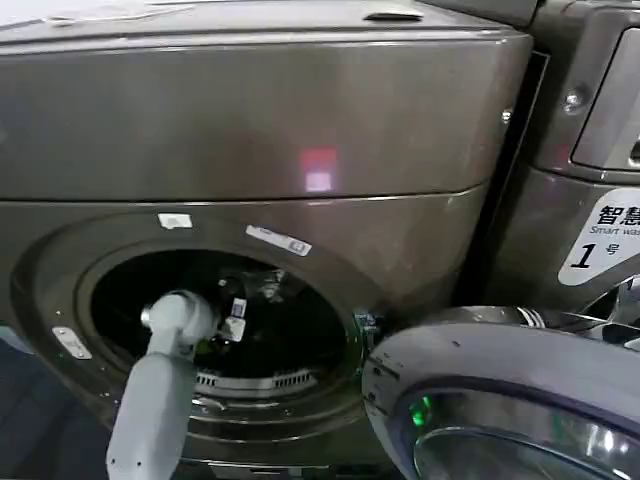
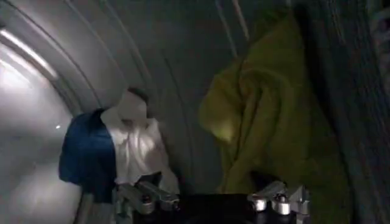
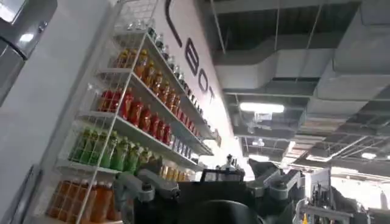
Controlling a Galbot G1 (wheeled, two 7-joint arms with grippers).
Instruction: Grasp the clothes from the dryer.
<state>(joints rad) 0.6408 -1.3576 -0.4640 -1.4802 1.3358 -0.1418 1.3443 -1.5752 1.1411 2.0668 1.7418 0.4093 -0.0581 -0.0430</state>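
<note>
So the left claw [image 2: 210,204] is reaching inside the dryer [image 1: 250,130] drum through the open porthole, jaws spread wide, holding nothing. The clothes [image 2: 268,115] sit right ahead of it: yellow-green piece just beyond one finger, white and dark blue ones past the other.

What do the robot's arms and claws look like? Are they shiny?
The left arm is smooth, rounded and pale grey-white, like a tube with a ball-shaped joint, and a small white label hangs by its wrist. The left gripper has a dark body with shiny silver metal fingers and round bolts. The right gripper looks similar: dark body, grey metal fingers.
</note>
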